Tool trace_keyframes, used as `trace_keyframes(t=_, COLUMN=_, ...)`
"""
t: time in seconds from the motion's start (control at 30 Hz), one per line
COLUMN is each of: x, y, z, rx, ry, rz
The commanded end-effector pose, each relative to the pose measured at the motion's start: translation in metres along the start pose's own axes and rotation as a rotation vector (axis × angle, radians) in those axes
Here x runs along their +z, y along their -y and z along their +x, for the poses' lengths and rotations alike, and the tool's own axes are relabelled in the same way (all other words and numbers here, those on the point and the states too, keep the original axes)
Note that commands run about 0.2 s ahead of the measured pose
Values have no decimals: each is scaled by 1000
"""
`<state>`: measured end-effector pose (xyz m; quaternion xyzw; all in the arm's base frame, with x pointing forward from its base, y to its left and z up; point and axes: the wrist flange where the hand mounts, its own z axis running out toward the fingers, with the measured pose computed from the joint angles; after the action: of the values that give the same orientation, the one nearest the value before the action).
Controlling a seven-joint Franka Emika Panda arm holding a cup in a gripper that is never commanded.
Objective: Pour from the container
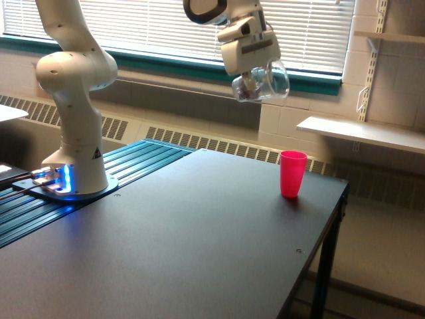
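High over the table, my gripper [254, 74] is shut on the container [262, 83], a small clear mug with a rounded body. The mug is tipped on its side, and dark brownish contents show inside near its lower left part. A pink cup [293, 173] stands upright on the black table [199, 246] toward the exterior view's right. The mug hangs well above that cup and a little to its left. My fingers are mostly hidden behind the white hand and the mug.
The arm's white base [73, 100] stands at the exterior view's left on a blue-ribbed mount [133, 166]. The table's right edge [335, 219] drops off just past the cup. A wall shelf [362, 133] and window blinds [153, 26] lie behind.
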<state>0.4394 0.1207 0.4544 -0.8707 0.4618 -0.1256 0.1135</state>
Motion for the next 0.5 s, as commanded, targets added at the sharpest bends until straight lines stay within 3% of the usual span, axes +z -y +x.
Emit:
trace_keyframes(t=0.03, x=5, y=0, z=-52, rx=-12, ry=10, rz=-37)
trace_keyframes(t=0.13, x=15, y=-7, z=-66, rx=-75, ry=-21, rz=-115)
trace_keyframes(t=0.27, x=33, y=-13, z=-87, rx=-89, ry=-6, rz=-185)
trace_keyframes(t=0.5, x=51, y=-9, z=-104, rx=-69, ry=8, rz=-207)
